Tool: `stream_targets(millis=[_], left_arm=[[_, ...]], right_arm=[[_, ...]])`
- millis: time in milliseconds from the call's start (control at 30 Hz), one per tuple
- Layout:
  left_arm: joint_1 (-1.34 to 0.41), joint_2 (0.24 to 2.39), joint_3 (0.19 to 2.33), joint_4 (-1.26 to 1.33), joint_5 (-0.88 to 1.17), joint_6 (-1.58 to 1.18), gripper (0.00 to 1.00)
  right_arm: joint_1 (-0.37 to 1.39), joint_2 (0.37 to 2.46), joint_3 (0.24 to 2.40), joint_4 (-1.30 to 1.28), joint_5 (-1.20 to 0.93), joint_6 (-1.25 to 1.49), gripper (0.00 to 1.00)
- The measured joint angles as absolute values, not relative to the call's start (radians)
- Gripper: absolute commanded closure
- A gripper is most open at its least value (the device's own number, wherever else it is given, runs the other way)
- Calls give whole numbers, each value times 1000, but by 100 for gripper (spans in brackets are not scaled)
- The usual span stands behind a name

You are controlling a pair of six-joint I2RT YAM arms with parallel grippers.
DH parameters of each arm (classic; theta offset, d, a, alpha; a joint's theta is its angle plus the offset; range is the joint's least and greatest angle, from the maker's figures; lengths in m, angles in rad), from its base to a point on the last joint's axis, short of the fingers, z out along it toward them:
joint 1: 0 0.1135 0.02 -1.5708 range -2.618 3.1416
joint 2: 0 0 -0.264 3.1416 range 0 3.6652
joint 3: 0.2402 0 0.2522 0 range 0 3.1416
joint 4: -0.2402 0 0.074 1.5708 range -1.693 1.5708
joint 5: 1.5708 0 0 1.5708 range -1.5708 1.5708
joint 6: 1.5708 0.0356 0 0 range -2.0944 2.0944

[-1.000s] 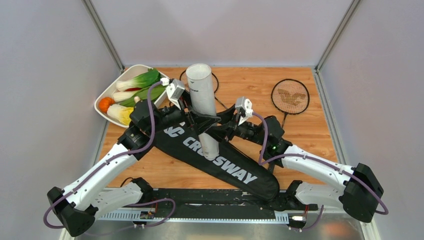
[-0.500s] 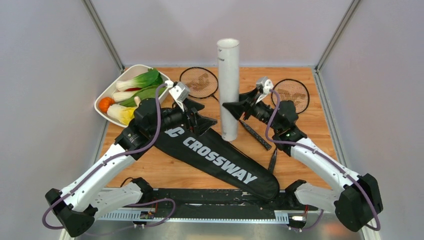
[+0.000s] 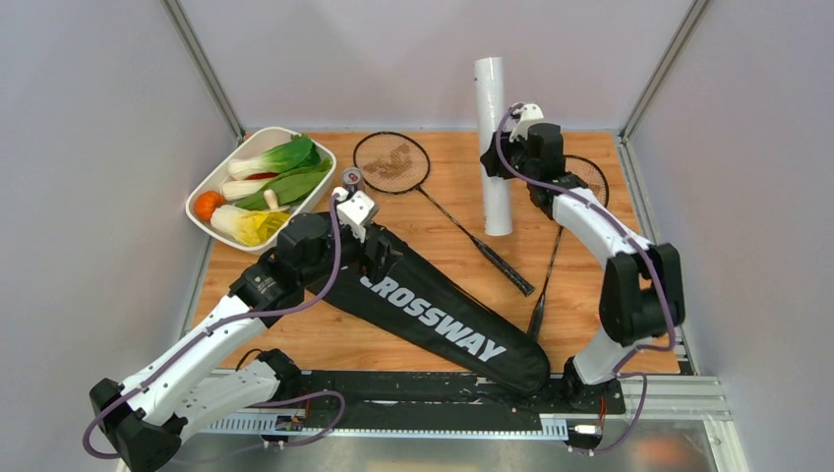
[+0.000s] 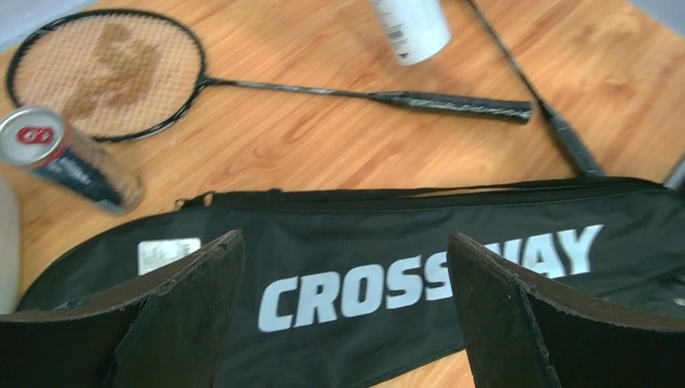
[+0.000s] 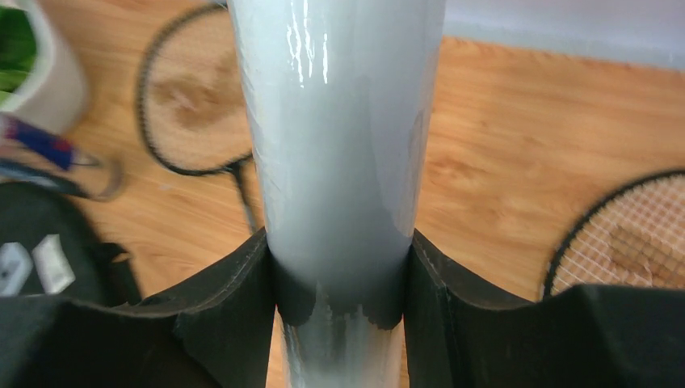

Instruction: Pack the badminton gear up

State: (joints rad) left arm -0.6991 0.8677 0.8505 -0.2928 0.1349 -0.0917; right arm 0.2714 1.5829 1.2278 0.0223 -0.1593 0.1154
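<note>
Status: nothing is packed yet, by my read. On the worktop (image 3: 325, 339), the bag (image 3: 433, 320) lies flat on a diagonal, logo side up. It looks empty and I can't tell if the zip is open. Both rackets are outside it on bare wood. One racket (image 3: 391, 162) lies beyond the bag with its handle pointing at the right arm. The other racket (image 3: 551, 265) is on the right, head partly hidden behind that arm, and their handles nearly meet just beside the bag. The tube (image 3: 495, 197) stands upright at the far right, pinched partway up by the right claw (image 5: 338, 242), jaws closed on its sides. I can't tell whether its lower end touches the wood. The left claw (image 4: 343, 238) hangs spread wide over the bag's logo, holding nothing. No shuttlecocks in view; whether they're in the tube, unknown. The drink can (image 4: 65, 158) near the bag's far end isn't gear. Remaining: open the bag, load both rackets and the tube, close.
</note>
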Motion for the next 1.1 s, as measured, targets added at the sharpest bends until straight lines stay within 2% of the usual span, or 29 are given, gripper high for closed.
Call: stream_targets(millis=[133, 233, 400, 633, 800, 1100], left_arm=[[-699, 851, 817, -309, 60, -58, 0], [-699, 849, 816, -318, 24, -44, 0], [-699, 861, 816, -337, -104, -46, 0], [-699, 874, 814, -358, -307, -161, 1], [-699, 880, 814, -386, -404, -314, 3], [-699, 884, 814, -516, -499, -649, 11]], right_arm=[[237, 1783, 1333, -84, -91, 88, 61], [221, 1924, 1428, -142, -59, 81, 55], [220, 2080, 1583, -193, -15, 57, 31], [222, 2146, 1647, -233, 46, 23, 10], [229, 2062, 1592, -252, 46, 19, 12], [330, 1678, 1292, -267, -101, 51, 31]])
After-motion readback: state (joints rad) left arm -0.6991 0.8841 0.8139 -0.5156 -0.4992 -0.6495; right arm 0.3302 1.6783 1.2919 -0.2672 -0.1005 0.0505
